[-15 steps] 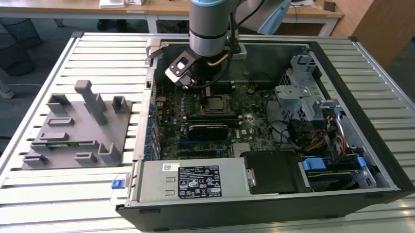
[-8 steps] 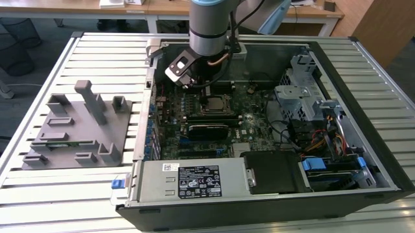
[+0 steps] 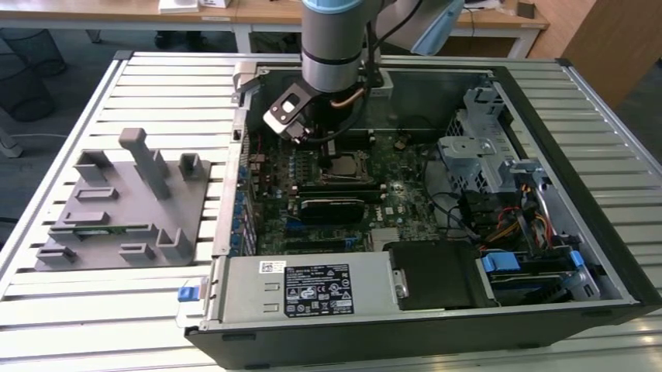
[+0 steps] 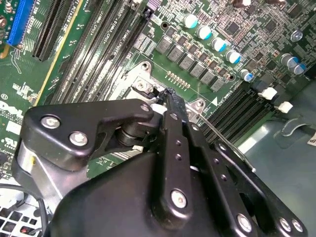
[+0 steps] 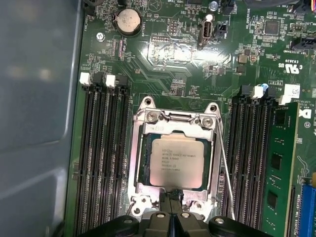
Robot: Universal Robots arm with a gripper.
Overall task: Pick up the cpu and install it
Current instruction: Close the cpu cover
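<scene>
Arm: In the exterior view I see my arm (image 3: 336, 46) reaching down into the open computer case (image 3: 579, 155), with the wrist over the middle of the motherboard (image 5: 187, 59).

Gripper: In the first wrist view the gripper (image 5: 173, 196) has its two fingers pressed together with only a thin dark seam between them. I see nothing held between them.

Gripper position: The tips sit at the middle of one edge of the socket frame (image 5: 174, 117). I cannot tell whether they touch the metal.

Cpu location: The cpu (image 5: 174, 161) lies in the socket, ringed on all sides by the frame.

Cpu attitude: It lies flat with its silver-grey metal top facing up at the camera.

Cpu axis: It looks close to square, so I can pick out no long axis. Its edges line up with the frame, and two of them run parallel to the memory slots (image 5: 101, 148).

Lever: A thin wire lever (image 5: 224, 168) runs along one side of the frame. I cannot tell whether it is latched.

Neighbours: Dark memory slots flank the socket on both sides, and a green memory stick (image 5: 279, 168) stands in a far slot.

Outside the case: A grey fixture (image 3: 124, 209) sits on the slatted table (image 3: 62, 310), well apart, on the exterior view's left.
</scene>
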